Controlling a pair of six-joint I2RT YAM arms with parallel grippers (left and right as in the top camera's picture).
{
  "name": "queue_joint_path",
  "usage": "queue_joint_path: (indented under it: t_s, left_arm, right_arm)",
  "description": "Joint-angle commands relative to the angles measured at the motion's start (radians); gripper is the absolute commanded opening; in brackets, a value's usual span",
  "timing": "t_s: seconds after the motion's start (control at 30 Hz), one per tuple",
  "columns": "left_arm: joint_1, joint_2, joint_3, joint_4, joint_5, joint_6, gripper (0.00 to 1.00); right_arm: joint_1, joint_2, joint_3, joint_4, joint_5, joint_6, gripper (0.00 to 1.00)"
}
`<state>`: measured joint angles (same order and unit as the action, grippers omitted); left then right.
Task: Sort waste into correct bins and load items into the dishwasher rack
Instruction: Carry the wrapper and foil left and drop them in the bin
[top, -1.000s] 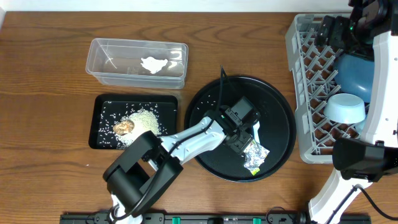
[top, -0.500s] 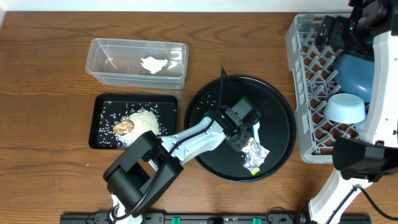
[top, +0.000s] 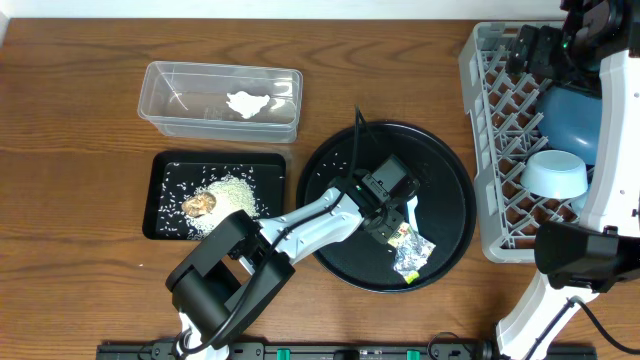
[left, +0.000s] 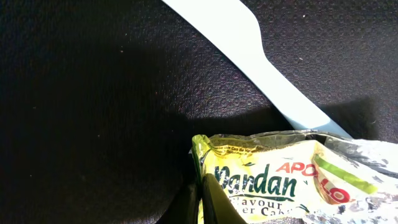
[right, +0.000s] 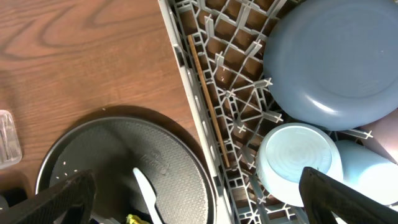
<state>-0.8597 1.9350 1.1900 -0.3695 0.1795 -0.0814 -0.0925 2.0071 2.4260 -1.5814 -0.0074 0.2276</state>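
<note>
Only readable stuff is on the wrapper (left: 273, 180): "andan" in big green letters, red "APO" at 2 o'clock of it, small "LAVOUR" and "er Cak" below, cut off.

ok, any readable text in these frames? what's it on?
"andan", first letter cut off: yellow-green wrapper.
"APO", red, breaks off at a crease: same wrapper.
"LAVOUR" and "er Cake", small print, partly cut off: same wrapper.
Round black tray: embossed mark, too blurred to read.
</note>
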Motion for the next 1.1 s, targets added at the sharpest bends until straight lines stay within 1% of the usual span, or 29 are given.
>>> queue_joint_path:
  t_s: [0.0, 0.2, 0.4, 0.5, 0.6, 0.8, 0.9, 1.07]
  left_arm:
    - [-0.004, -0.001, 0.009, -0.005, -0.009, -0.014, 0.06]
    - [0.013, -0.068, 0.021, -0.025, -0.009, -0.107, 0.06]
    - [0.061, -0.180, 0.021, -0.025, -0.009, -0.154, 0.06]
    - [0.106, -0.238, 0.021, -0.025, -0.011, -0.174, 0.06]
    - [0.168, -0.289, 0.021, -0.024, -0.045, -0.220, 0.06]
    - [0.334, -0.333, 0.020, 0.011, -0.046, -0.303, 0.06]
    - [0.422, -0.332, 0.020, 0.054, -0.046, -0.356, 0.06]
    - [0.579, -0.332, 0.020, 0.180, -0.046, -0.425, 0.06]
  right_arm:
    - [0.008, 0.007, 0.001, -0.002, 0.007, 0.011, 0.99]
    - [0.008, 0.007, 0.001, -0.002, 0.007, 0.011, 0.99]
    - [0.008, 0.007, 0.001, -0.002, 0.007, 0.011, 0.99]
    - [0.008, 0.007, 0.001, -0.002, 0.007, 0.011, 0.99]
    - [0.008, 0.007, 0.001, -0.002, 0.007, 0.011, 0.99]
    - [0.008, 0.007, 0.001, -0.002, 0.007, 0.011, 0.99]
    - [0.008, 0.007, 0.001, -0.002, 0.007, 0.011, 0.99]
    - [0.009, 0.007, 0.001, -0.002, 0.007, 0.011, 0.99]
